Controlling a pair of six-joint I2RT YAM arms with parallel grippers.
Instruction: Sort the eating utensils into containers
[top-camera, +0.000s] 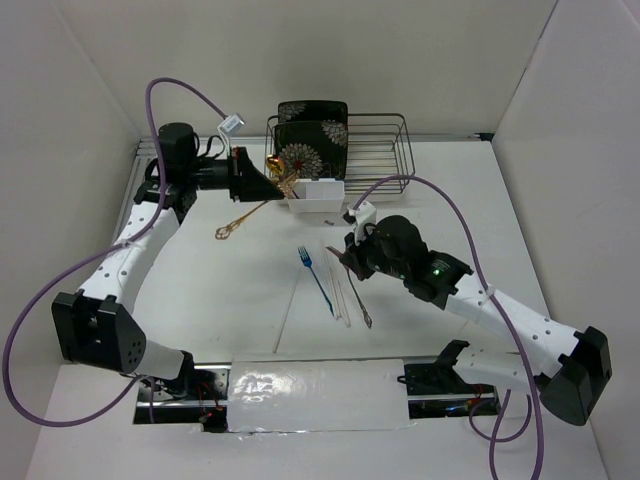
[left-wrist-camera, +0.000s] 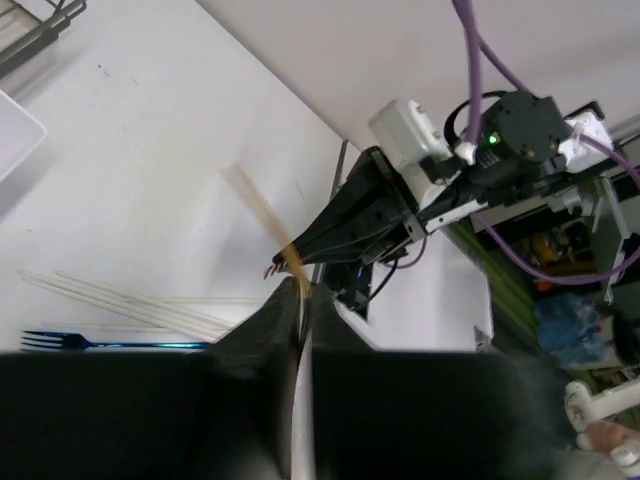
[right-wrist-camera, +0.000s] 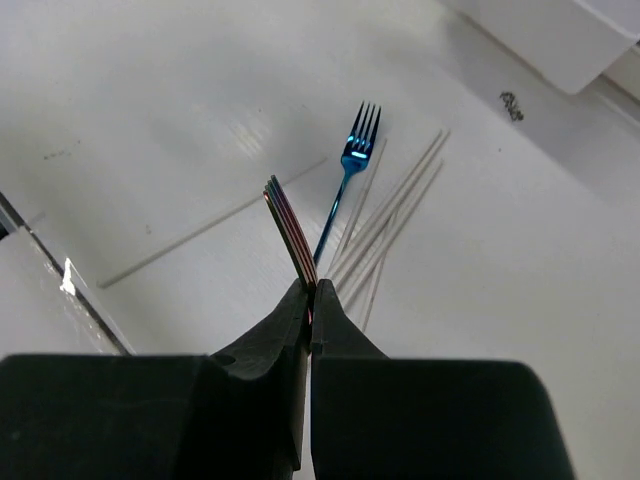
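Early days: blue fork (top-camera: 317, 280) and chopsticks (top-camera: 343, 295) lie loose at the caddy's (top-camera: 318, 195) six o'clock. The left gripper (left-wrist-camera: 302, 290) pinches a gold fork, the right gripper (right-wrist-camera: 308, 292) a second fork (right-wrist-camera: 288, 222).

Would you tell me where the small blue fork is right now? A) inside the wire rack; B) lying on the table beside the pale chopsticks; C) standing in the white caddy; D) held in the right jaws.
B: the blue fork lies flat on the table right beside the chopsticks, and no jaws are on it.
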